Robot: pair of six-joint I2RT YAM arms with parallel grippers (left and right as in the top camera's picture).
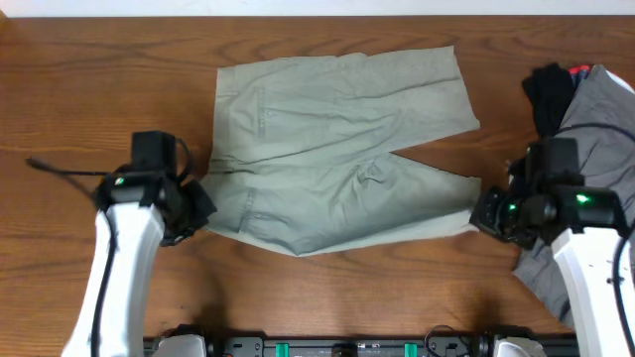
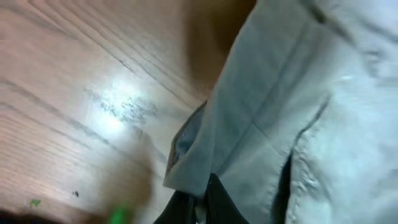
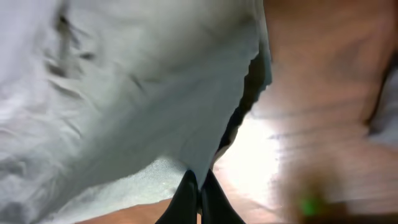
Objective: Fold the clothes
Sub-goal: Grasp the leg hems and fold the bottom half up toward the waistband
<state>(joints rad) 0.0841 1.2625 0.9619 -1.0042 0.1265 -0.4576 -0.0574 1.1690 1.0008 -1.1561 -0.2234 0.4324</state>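
The pale khaki-green shorts (image 1: 337,149) lie spread across the middle of the wooden table, waistband to the left, two legs to the right. My left gripper (image 1: 198,210) is shut on the near waistband corner of the shorts (image 2: 261,124). Its black fingers (image 2: 200,208) pinch the cloth edge well above the wood. My right gripper (image 1: 486,213) is shut on the hem corner of the near leg (image 3: 155,93). Its fingers (image 3: 199,199) close on the cloth.
A grey garment (image 1: 595,119) and a small black cloth (image 1: 549,91) lie at the right edge, behind and under my right arm. Bare wood (image 1: 99,79) surrounds the shorts.
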